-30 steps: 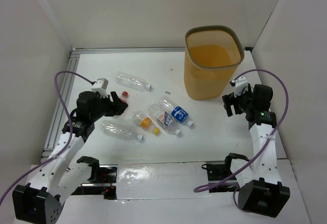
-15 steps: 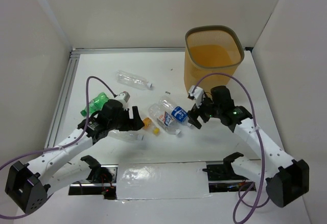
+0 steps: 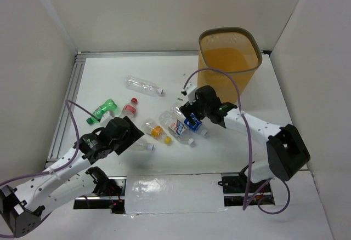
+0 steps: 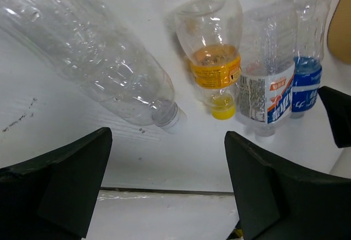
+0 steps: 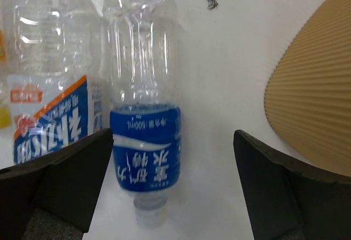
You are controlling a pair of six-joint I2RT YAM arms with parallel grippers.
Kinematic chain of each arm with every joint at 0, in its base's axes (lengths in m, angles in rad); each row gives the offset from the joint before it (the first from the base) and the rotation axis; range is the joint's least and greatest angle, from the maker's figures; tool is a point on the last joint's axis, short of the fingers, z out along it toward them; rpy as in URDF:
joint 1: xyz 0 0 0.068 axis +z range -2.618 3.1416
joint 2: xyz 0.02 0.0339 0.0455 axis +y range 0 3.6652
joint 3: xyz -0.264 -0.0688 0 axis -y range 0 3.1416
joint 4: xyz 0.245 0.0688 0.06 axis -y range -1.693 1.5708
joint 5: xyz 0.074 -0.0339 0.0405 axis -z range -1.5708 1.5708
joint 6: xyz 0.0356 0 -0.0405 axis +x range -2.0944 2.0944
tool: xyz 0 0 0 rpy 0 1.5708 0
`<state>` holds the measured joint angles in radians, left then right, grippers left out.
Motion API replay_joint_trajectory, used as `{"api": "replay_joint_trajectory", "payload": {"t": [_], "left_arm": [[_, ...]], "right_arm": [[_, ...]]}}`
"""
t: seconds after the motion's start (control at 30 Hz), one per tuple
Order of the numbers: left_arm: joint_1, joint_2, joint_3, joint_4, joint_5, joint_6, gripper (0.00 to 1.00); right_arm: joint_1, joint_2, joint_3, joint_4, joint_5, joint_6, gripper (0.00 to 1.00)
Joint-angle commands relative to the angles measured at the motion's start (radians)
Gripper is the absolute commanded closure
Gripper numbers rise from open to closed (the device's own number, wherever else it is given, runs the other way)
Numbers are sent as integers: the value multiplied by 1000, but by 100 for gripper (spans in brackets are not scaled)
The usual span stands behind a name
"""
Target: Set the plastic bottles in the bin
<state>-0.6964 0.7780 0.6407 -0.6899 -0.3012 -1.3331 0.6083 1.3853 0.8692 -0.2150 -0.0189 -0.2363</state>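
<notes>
Both grippers stand open and grip nothing. The right gripper [image 5: 173,163] hangs over the blue-labelled bottle [image 5: 143,103], with its fingers spread well apart on either side of the neck end. This bottle lies flat on the white surface [image 5: 219,59], its long axis running straight away from the gripper, cap toward the wrist and base pointing away. Just to the left, parallel and close alongside, lies the white-and-blue-labelled bottle [image 5: 49,86]. The bin [image 5: 312,103] stands to the gripper's right, apart from both bottles.

The left gripper [image 4: 167,158] is spread above the white cap of a bare clear bottle [image 4: 93,59]. That bottle lies slanted, cap toward the gripper and body stretching away to the left. Ahead and slightly right, the orange-labelled bottle [image 4: 214,59] lies with its yellow cap toward the gripper and its base away.

From above, a green bottle [image 3: 101,111] lies diagonally beyond and left of the left gripper, and a red-capped bottle [image 3: 130,107] sits just beyond that gripper. A second clear bottle [image 3: 141,86] lies farther off, crosswise, with its white cap pointing toward the bin's side
</notes>
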Motion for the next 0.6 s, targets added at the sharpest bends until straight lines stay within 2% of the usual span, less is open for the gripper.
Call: {"api": "replay_joint_trajectory", "payload": {"t": [0.0, 0.03, 0.33, 0.53, 0.57], "left_arm": [[-6, -23, -2, -71, -75, -204, 3], [-6, -23, -16, -80, -75, -227, 0], [-6, 49, -6, -71, -75, -271, 0], [-6, 79, 5, -62, -75, -250, 0], [-6, 79, 5, -62, -75, -250, 0]], "right_arm": [[5, 81, 71, 95, 66, 38, 3], [5, 121, 85, 106, 33, 38, 3], [4, 244, 114, 117, -38, 14, 2], [-37, 346, 148, 115, -111, -6, 11], [-38, 357, 158, 115, -124, -6, 16]]}}
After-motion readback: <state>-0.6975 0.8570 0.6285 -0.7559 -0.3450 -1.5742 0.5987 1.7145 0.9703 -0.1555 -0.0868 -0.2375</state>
